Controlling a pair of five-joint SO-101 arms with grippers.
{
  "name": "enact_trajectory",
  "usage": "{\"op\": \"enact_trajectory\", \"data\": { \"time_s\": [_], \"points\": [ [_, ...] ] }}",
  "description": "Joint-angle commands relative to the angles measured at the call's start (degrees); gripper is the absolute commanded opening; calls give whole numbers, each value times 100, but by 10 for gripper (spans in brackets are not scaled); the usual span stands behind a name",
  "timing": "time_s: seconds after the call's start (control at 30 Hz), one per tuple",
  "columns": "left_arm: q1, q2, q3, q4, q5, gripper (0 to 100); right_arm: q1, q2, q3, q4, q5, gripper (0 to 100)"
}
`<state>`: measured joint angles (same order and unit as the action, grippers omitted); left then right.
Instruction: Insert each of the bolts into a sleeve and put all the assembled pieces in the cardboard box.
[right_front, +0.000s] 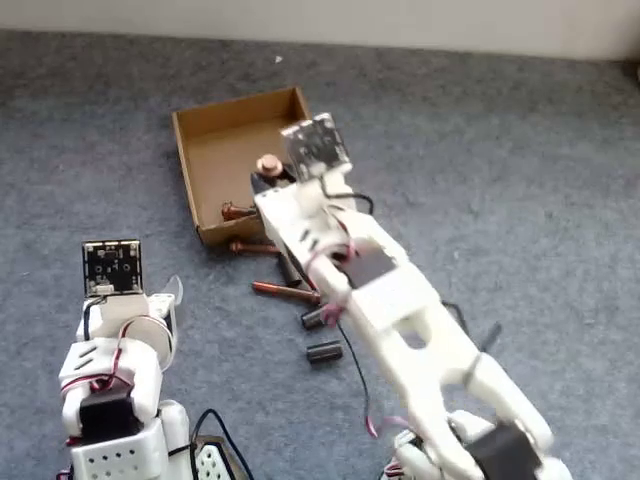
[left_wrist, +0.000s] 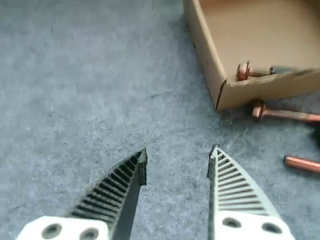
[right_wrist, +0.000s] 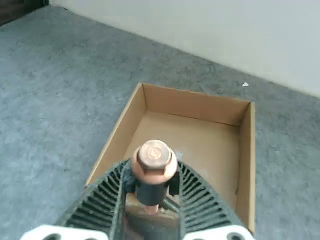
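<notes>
The right tool (right_wrist: 151, 176) pinches a sleeve (right_wrist: 150, 192) with a bolt (right_wrist: 154, 156) standing in it, head up, close under its wrist camera. In the high view it hangs over the box (right_front: 235, 110), toward the side the right arm (right_front: 400, 310) comes from, not above the middle of the floor.

That is the main risk, as I judge it. Let go from here, the piece may clip the cardboard edge and tip out onto the carpet (right_front: 500, 150). It could also land on end and topple hard enough for the bolt to slide back out of the sleeve (nothing visible locks the two together). A lower, more central release would guard against both.

The right arm is the next hazard. It stretches above the loose parts, and its hanging cable (right_front: 352, 375) could drag them if the arm swings low.

The left tool (left_wrist: 177, 159) is spread and empty above bare carpet, apart from the box corner, so it poses little threat.

One boxed bolt (left_wrist: 245, 71) lies against the near wall. An outer bolt (left_wrist: 285, 114) lies just outside that wall, and a third bolt (right_front: 285, 291) is farther off. Three spare sleeves (right_front: 324, 352) sit under and beside the arm. All are round, so any nudge may roll them out of easy reach.
</notes>
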<state>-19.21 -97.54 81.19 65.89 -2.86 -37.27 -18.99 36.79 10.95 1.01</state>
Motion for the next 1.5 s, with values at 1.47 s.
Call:
{"op": "enact_trajectory", "data": {
  "time_s": [1.47],
  "points": [
    [-84, -31, 479, -387, 79, 220, -523, 3547, -3574, 5209, -62, 217]
  ]
}}
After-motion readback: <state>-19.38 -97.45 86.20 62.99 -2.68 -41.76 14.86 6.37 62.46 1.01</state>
